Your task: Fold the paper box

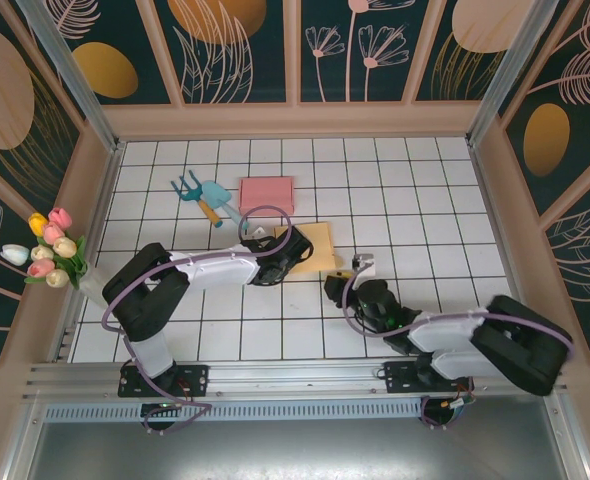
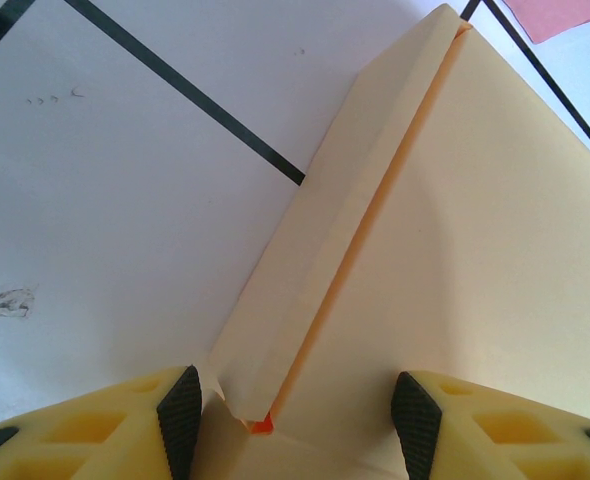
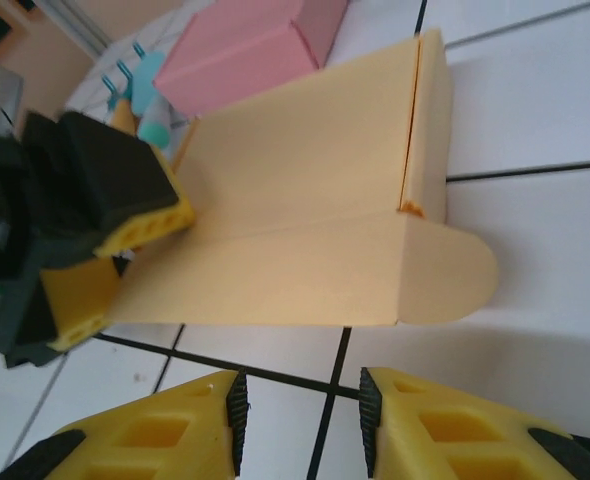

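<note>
The paper box stands partly folded as a pale yellow box on the white tiled table. My left gripper is at the box's left edge. In the left wrist view the paper box has a narrow side flap folded up. My left gripper stands open astride the flap's near corner, pads clear of the paper. My right gripper hovers open just short of the box's near edge. In the right wrist view my right gripper holds nothing, and the paper box shows a rounded tab.
A pink box lies behind the yellow box, with teal garden tools to its left. The small white camera on my right gripper is right of the yellow box. A bunch of tulips stands at the left wall. The pink box is beyond the yellow box.
</note>
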You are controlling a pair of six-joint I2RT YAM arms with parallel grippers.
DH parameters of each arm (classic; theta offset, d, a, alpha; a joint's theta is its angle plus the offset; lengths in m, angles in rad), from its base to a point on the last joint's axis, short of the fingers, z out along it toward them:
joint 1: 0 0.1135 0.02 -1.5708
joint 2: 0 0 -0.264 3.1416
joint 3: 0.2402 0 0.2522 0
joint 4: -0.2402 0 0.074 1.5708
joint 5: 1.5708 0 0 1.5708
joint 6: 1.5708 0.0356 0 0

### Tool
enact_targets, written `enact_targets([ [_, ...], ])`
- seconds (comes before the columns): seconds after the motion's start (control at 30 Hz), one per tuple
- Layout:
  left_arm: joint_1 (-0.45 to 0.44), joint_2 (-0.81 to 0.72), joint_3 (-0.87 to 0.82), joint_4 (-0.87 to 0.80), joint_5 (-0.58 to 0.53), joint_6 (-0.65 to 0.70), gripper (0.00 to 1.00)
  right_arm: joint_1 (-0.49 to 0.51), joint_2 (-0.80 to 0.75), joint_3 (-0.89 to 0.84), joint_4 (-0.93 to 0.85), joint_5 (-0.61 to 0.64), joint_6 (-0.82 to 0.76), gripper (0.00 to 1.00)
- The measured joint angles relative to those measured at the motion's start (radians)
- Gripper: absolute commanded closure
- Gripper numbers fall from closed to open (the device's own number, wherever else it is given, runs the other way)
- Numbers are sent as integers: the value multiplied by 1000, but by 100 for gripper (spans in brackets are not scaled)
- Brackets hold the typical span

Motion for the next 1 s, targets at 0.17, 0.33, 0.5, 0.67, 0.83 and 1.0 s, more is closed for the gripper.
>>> enact_targets([
  [0.17, 5, 13, 15, -4, -5, 0, 44, -40, -183, 20, -202, 2, 2, 59],
  [0.33, 5, 16, 19, -5, -5, 0, 44, -142, -195, 30, -260, -60, -5, 46],
  [0.5, 7, 25, 29, -7, -8, 0, 44, -190, -76, 76, -268, -124, -32, 45],
  [0.67, 7, 26, 31, -8, -8, 0, 44, -203, 30, 135, -230, -165, -61, 47],
  [0.83, 7, 26, 31, -8, -7, 0, 45, -214, 69, 170, -214, -169, -86, 47],
  [1.0, 10, 25, 31, -6, 5, 0, 46, -249, 100, 178, -195, -183, -103, 47],
])
